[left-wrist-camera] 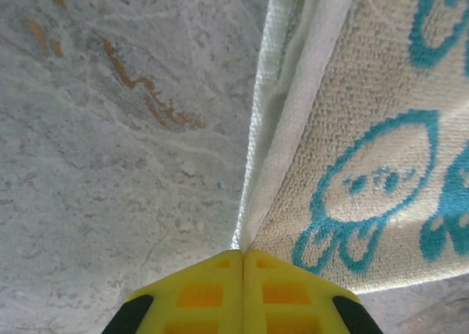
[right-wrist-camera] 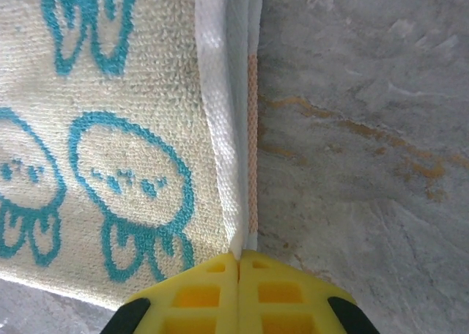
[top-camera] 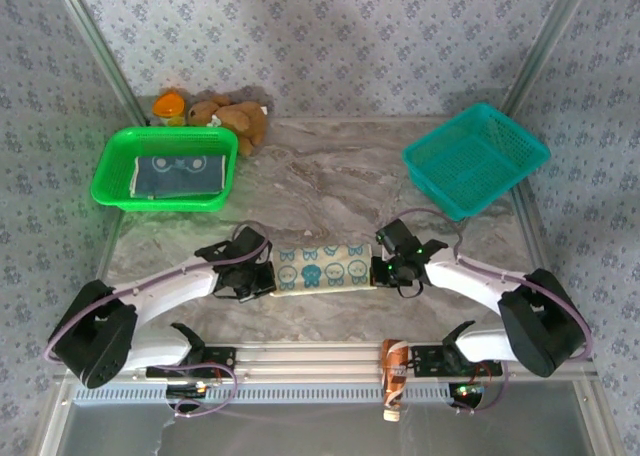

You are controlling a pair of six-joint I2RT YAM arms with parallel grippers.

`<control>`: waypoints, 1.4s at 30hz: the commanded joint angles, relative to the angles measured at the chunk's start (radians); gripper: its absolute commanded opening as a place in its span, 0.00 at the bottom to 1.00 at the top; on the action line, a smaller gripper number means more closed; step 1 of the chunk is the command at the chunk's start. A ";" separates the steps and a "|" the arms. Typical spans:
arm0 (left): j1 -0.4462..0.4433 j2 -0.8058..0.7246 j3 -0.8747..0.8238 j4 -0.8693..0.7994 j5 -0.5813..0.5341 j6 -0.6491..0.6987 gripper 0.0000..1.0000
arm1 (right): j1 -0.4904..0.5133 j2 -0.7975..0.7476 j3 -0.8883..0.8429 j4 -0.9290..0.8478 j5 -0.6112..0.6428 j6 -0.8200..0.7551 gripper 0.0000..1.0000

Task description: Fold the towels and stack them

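While the pale towel (top-camera: 325, 268) with blue motifs lay stretched left to right just inside the middle of the worktop's (top-camera: 330, 176) near edge, the left gripper (top-camera: 262, 279) pinched its left end and the right gripper (top-camera: 381, 269) pinched its right end. In both wrist views the yellow fingers (left-wrist-camera: 212, 279) were pressed together on a doubled hem. A blue-grey towel (top-camera: 178, 176) lay flat in the green basket (top-camera: 108, 181) at the far left corner. The teal basket (top-camera: 430, 181) sat tilted at the far right corner, and a brown plush toy (top-camera: 235, 116) rested at the far edge.
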 commanded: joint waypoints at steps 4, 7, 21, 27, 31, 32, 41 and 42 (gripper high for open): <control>-0.006 0.006 0.023 -0.042 -0.036 0.018 0.30 | 0.008 -0.010 0.012 -0.035 0.052 -0.022 0.30; -0.003 -0.001 0.075 -0.087 -0.052 0.053 0.49 | 0.008 -0.046 0.033 -0.056 0.069 -0.032 0.37; 0.028 0.123 0.126 0.085 -0.079 0.138 0.60 | 0.013 0.031 0.079 0.034 0.090 -0.076 0.40; 0.019 0.154 0.123 0.132 -0.069 0.111 0.60 | 0.017 0.082 0.089 0.063 0.089 -0.073 0.40; 0.004 0.157 0.116 0.143 -0.067 0.093 0.59 | 0.019 0.092 0.093 0.066 0.090 -0.074 0.40; -0.001 0.155 0.112 0.146 -0.066 0.087 0.59 | 0.018 0.094 0.092 0.066 0.091 -0.076 0.40; -0.037 0.184 0.081 0.170 -0.095 0.049 0.59 | 0.017 0.097 0.088 0.065 0.096 -0.073 0.40; -0.043 0.191 0.080 0.170 -0.105 0.045 0.59 | 0.017 0.097 0.088 0.065 0.097 -0.072 0.40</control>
